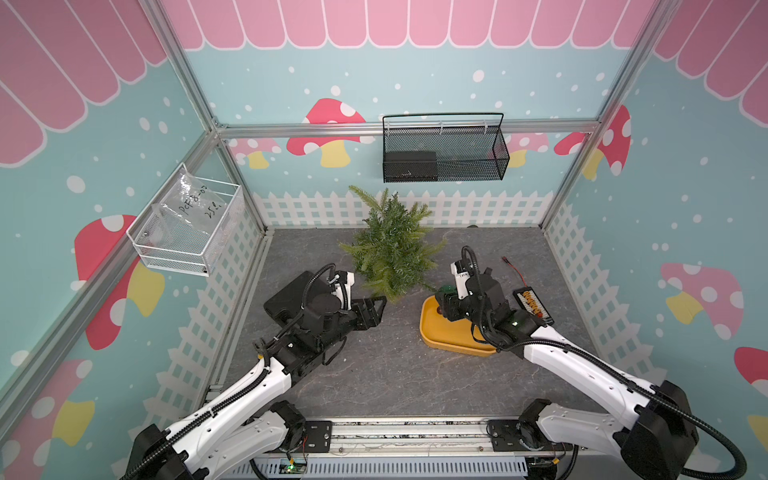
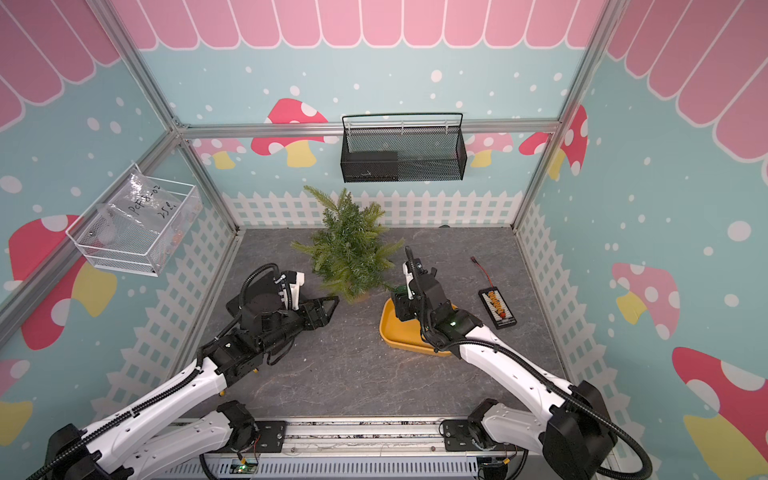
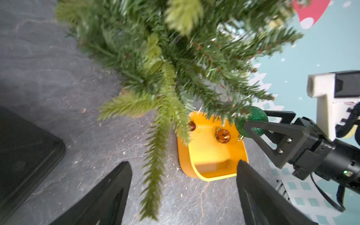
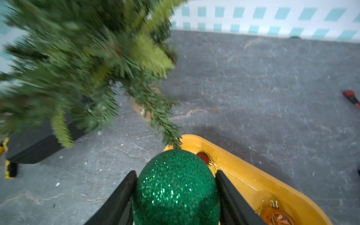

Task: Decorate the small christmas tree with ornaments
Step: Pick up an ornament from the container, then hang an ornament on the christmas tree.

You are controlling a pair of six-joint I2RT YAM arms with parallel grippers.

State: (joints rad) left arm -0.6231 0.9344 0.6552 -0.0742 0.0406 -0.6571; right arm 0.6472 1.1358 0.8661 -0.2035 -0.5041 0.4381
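Both top views first. The only writing I can read is marker on a plastic bag [image 1: 195, 203] in the white mesh basket [image 1: 183, 245] on the left wall, something like "PCF8-02" and "25 c". The tree [image 1: 390, 245] stands mid-table near the back edge, all bushy plastic needles. The grey stone-look table [image 1: 395, 374] is open from there to the near edge, so there's room between my arms. A smooth yellow tray [image 1: 449, 340] sits toward the right edge, with a black board [image 1: 534, 307] beyond it. A black pad [image 1: 291, 291] lies by the left edge.

Left wrist view: my left claw [image 3: 183, 194] is spread wide with nothing in it, facing the low branches. A shiny orange ball [image 3: 223, 136] and a tiny red ball [image 3: 191, 126] lie in the tray.

Right wrist view: my right claw [image 4: 175, 194] is pinching the glittery green ball [image 4: 176, 187], a finger on each side. It's over the tray's tree-side end, with a branch tip right at the ball.
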